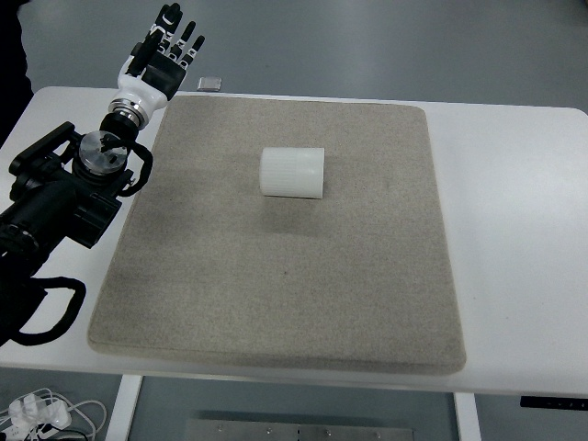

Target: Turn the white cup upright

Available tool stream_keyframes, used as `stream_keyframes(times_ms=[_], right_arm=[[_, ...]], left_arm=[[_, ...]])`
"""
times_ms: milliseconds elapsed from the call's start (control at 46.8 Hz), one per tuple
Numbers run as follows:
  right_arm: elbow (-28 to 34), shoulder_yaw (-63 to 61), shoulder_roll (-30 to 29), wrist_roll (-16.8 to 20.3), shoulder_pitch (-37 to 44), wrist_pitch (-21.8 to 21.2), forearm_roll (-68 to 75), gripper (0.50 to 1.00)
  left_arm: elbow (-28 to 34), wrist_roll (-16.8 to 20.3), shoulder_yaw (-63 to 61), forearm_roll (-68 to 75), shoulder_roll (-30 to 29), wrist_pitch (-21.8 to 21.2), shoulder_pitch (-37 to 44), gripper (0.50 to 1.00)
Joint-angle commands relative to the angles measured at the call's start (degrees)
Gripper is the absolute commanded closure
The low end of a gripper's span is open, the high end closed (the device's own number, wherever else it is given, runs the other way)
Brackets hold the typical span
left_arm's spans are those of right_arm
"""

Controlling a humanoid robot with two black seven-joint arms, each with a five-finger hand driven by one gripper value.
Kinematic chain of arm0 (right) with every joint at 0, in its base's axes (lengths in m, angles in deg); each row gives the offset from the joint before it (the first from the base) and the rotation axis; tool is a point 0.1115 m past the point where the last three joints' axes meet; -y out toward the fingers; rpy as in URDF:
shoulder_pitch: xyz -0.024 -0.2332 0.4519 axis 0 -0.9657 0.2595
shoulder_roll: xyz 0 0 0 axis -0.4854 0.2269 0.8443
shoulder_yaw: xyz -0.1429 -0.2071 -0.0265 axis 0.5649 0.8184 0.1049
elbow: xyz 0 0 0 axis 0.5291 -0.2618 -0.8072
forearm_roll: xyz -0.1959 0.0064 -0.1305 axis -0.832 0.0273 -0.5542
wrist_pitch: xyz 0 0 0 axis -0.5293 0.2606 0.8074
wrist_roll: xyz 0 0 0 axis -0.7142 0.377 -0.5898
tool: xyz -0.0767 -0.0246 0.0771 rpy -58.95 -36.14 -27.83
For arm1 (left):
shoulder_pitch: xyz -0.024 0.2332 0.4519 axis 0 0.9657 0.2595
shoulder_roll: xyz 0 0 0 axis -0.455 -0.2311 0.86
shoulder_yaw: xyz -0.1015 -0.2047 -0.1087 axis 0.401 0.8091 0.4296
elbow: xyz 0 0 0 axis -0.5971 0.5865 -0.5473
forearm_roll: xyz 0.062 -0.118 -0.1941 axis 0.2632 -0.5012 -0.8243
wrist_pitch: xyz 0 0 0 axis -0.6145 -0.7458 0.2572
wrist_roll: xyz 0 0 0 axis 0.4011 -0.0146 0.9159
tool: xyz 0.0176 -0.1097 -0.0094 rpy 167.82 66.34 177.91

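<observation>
The white cup (292,172) lies on its side on the grey felt mat (276,276), a little above the mat's middle and well clear of every edge. Its ribbed wall faces up, and its long axis runs roughly left to right. I can't tell from here which end is the mouth. No print, logo or label shows on it.

The mat covers most of the white table (514,230), leaving bare margins on the left and a wider strip on the right.

The left hand (165,55) hangs over the table's far left corner, just beyond the mat's upper left corner and well apart from the cup. Its fingers (171,23) are stretched out and spread, pointing away from the robot, and they grasp nothing. The black forearm (64,193) comes in from the left edge, with a round metal joint (103,150) just behind the white wrist.

A small flat silvery object (210,84) sits at the table's far edge, just beyond the mat, near the hand; whatever is on it is too small to read. White cables (46,413) lie on the floor at the lower left. No writing is legible anywhere.
</observation>
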Motion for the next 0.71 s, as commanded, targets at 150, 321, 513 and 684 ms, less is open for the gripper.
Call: stream_keyframes(times_ms=[150, 321, 513, 684], right_arm=[[0.0, 0.0, 0.0, 0.0, 0.0, 0.0, -0.01, 0.548], [0.0, 0.0, 0.0, 0.0, 0.0, 0.0, 0.08, 0.548], [0.0, 0.0, 0.0, 0.0, 0.0, 0.0, 0.08, 0.548], [0.0, 0.0, 0.0, 0.0, 0.0, 0.0, -0.01, 0.548]], left_arm=[[0.0, -0.03, -0.09, -0.01, -0.09, -0.09, -0.08, 0.504], [0.0, -0.03, 0.0, -0.01, -0.09, 0.53, -0.08, 0.504], [0.26, -0.03, 0.09, -0.1, -0.53, 0.62, -0.26, 0.504], [0.18, -0.03, -0.61, 0.07, -0.62, 2.02, -0.87, 0.504]])
